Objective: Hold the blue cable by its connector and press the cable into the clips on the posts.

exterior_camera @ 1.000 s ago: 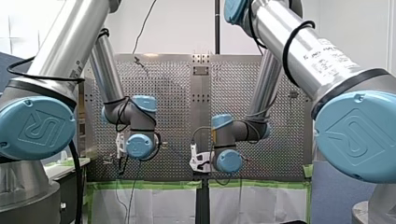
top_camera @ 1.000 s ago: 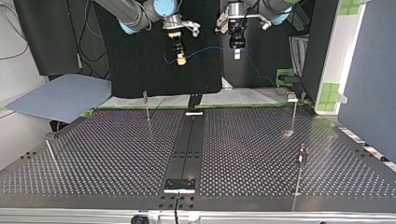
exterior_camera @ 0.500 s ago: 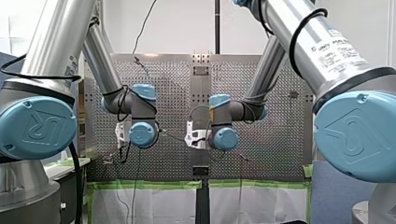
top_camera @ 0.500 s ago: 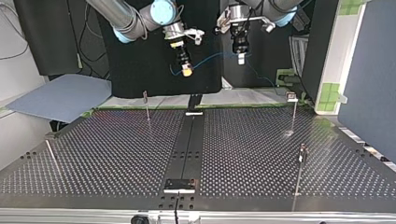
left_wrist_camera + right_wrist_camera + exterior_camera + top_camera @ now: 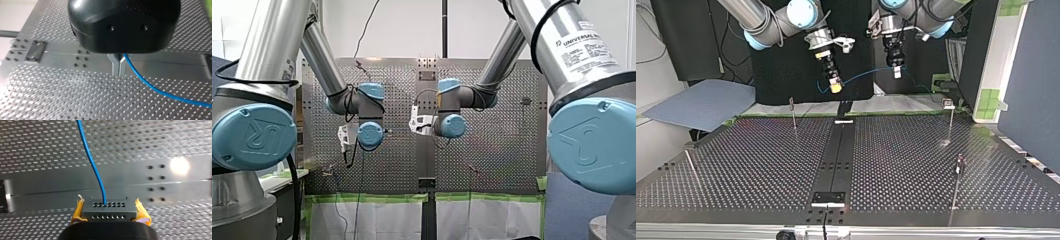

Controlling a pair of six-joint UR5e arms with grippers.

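In the right wrist view, my right gripper (image 5: 109, 213) is shut on a grey connector (image 5: 109, 208) between yellow pads (image 5: 78, 211). The blue cable (image 5: 91, 162) leaves the connector's top. In the left wrist view, my left gripper (image 5: 119, 65) has its metal fingers shut on the blue cable (image 5: 150, 85), which trails off to one side. In the top view, my right gripper (image 5: 835, 86) and my left gripper (image 5: 896, 70) hang above the table's far edge, with the cable (image 5: 866, 75) strung between them. Thin posts (image 5: 793, 112) (image 5: 950, 120) (image 5: 957, 185) stand on the perforated table.
A black strip (image 5: 836, 155) runs down the middle of the table (image 5: 761, 170), with a small plate (image 5: 828, 198) at its near end. One leaning rod (image 5: 692, 167) stands at the top view's left. A blue-grey sheet (image 5: 701, 102) lies beyond the table's left corner.
Both grippers have come lower in the top view, nearer the table's far edge, carrying the cable. In the front view both wrists have shifted upward.
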